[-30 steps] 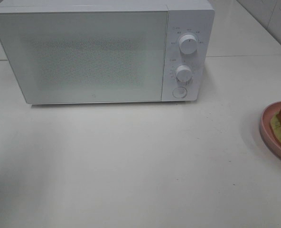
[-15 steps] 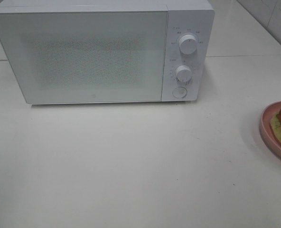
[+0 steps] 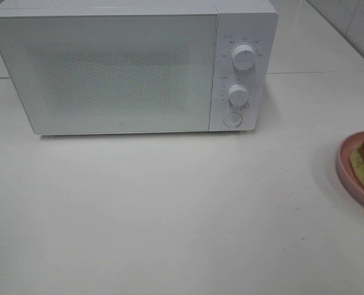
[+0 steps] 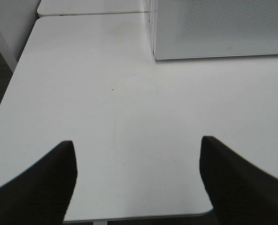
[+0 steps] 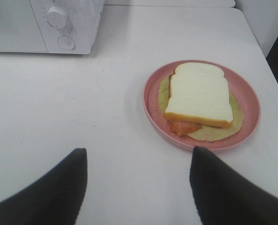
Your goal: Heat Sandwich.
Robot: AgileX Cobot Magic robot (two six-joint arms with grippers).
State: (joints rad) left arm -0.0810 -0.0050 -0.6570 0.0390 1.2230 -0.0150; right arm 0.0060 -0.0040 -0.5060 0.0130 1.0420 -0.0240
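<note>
While both my pairs of fingers, left [image 4: 136,180] and right [image 5: 139,187], hang wide apart and empty above the bench [image 3: 170,209], nothing is begun. Sandwich [image 5: 198,96] sits on the pink plate [image 5: 153,101]; microwave [image 3: 133,67] door shut. Next, I judge: open that door.

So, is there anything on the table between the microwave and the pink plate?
No. In the right wrist view only bare white table lies between the microwave and the plate.

White tables [image 3: 170,215] butt together; tiled wall [image 3: 354,18] behind.
</note>
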